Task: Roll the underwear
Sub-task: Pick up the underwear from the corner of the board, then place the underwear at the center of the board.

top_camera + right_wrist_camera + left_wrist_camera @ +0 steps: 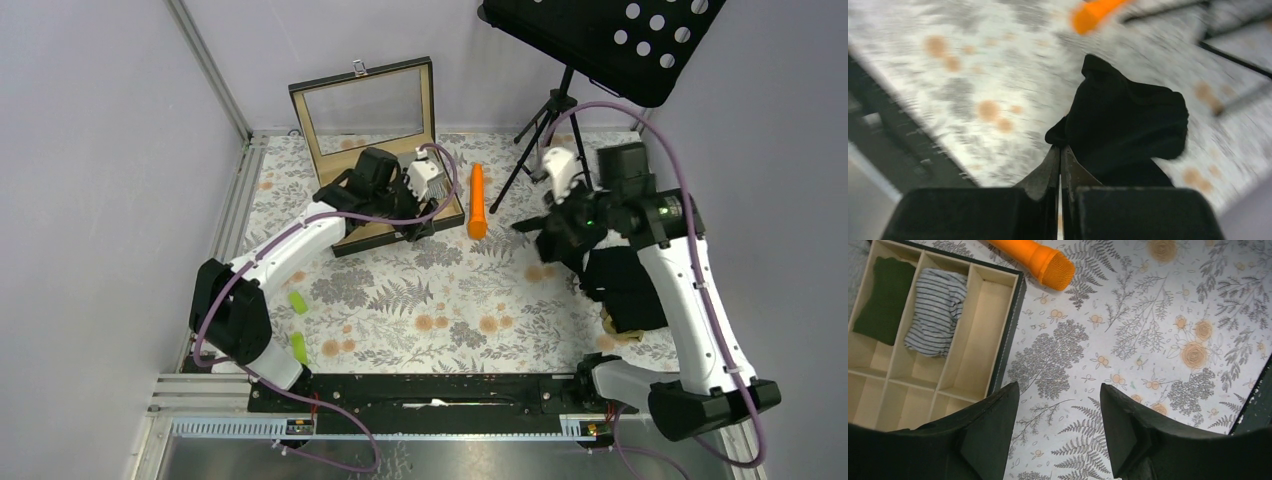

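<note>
Right now my right gripper (1060, 150) is clamped shut on one black pair of underwear (1128, 125). It's pinched at one edge, and the rest hangs in a bunch above the flowery table (1148, 315), over on the right side. My right wrist view is pretty blurry, so I honestly can't tell which way its long axis runs. It's just a lump from here. More black pairs (625, 290) sit in a heap under my right arm, near the right edge.

My left gripper (1059, 387) has its jaws wide with nothing in them. It hovers just beside the front wall of the wooden box (1005, 335), so that arm is way nearer the box, and the held pair is well off to the right of it.

In the box, one compartment has a dark folded pair (885, 300). The one next to it has the pinstriped pair (935, 310), kinda scrunched. The compartment (980, 335) closest to my left jaws is bare. An orange stick (1040, 257) lies on the table just right of the box.

My guess is this pair needs laying flat before any rolling can happen.
</note>
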Robot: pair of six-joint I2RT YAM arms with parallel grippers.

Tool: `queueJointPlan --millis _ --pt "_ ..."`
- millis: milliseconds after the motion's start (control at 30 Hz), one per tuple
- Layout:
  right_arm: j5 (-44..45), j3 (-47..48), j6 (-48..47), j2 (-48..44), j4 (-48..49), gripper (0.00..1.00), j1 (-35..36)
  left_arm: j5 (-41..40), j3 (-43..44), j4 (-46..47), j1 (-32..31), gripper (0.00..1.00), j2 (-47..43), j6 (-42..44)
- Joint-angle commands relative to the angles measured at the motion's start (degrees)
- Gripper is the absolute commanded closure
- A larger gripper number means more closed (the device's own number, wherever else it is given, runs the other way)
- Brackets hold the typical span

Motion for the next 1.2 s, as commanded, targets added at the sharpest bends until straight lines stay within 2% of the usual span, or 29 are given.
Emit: queueJointPlan --millis 0,167,333,400,500,567,733,800,867,933,1033,1067,1167 --pt "-15.3 5.1 8.5 0.5 -6.3 1.0 9.2 -3.3 2.6 0.3 1.7 0.34 0.2 0.6" --pt "-20.9 8.8 15.2 5.5 -2.7 1.0 9.2 -4.7 1.9 0.4 2.4 0.34 -0.1 1.4" --pt "-15.7 1.1 18.8 5.5 4.4 1.0 8.5 -4.1 0.8 0.8 2.5 0.34 -1.2 -0.1" --pt "-12.7 -5.1 20.1 4.2 6.8 1.0 3.7 -3.9 0.0 0.9 2.5 0.34 -1.8 -0.1" --pt "-10.9 -14.2 23.3 3.6 8.8 0.99 -7.5 -3.7 -1.1 1.0 2.4 0.34 -2.7 0.0" --pt "-5.9 -18.2 22.0 4.4 7.2 0.76 -9.3 -3.0 -1.8 0.9 2.4 0.34 -3.1 0.2" --pt "-10.5 -20.3 11.3 0.2 3.4 0.54 -9.3 -0.6 -3.8 -0.2 2.5 0.34 -3.8 1.8" --pt "-15.5 -20.5 1.6 -2.7 1.0 0.48 -9.2 -0.2 -4.6 -0.5 2.4 0.34 -3.8 2.1" --pt "-19.3 -22.0 -13.1 -5.2 -4.7 0.48 -8.1 0.0 -5.1 -0.5 2.4 0.34 -3.6 2.1" --pt "-17.7 -25.7 -26.4 -8.0 -9.0 0.51 -4.8 0.3 -5.6 -0.6 2.5 0.35 -3.1 2.3" --pt "-11.6 -33.1 -33.4 -10.8 -9.9 0.59 1.4 2.9 -6.5 -2.5 2.4 0.4 -2.6 5.7" --pt "-10.4 -35.0 -34.9 -11.2 -9.9 0.61 3.1 4.8 -7.1 -3.9 2.5 0.44 -2.7 8.6" --pt "-6.9 -40.7 -40.3 -12.4 -8.3 0.64 5.5 10.2 -11.4 -8.0 2.4 0.46 -5.8 19.9"
